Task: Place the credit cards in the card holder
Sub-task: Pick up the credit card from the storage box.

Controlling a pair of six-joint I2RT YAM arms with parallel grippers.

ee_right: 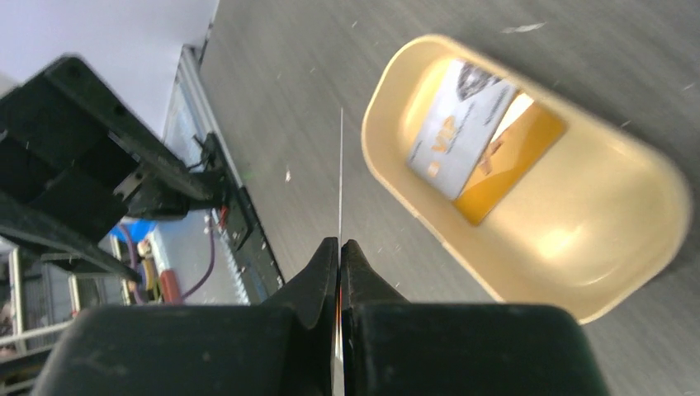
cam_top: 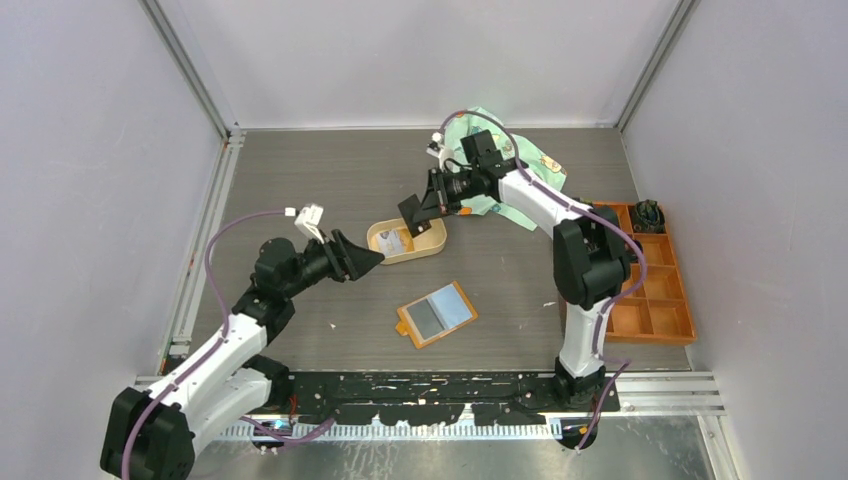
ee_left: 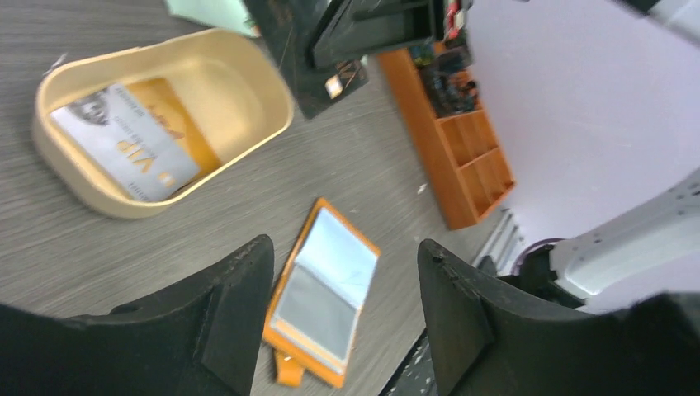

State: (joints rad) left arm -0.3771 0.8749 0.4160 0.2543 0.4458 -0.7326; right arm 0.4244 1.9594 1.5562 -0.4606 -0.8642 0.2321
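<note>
The right gripper (ee_right: 339, 247) has its fingers pressed together, pinching a thin credit card (ee_right: 340, 173) seen edge-on, beside the oval tray (ee_right: 495, 256). Another whitish card (ee_right: 458, 128) lies in that tray. The left gripper (ee_left: 345, 246) has its fingers spread wide and holds nothing, off to the left of the open card holder (ee_left: 326, 293), which lies flat on the table (cam_top: 330, 180).

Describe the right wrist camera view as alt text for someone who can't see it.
The right gripper is shut on a thin card, seen edge-on as a pale line. Beyond it, on the grey table, sits a tan oval tray holding a whitish card that lies over an orange card.
</note>
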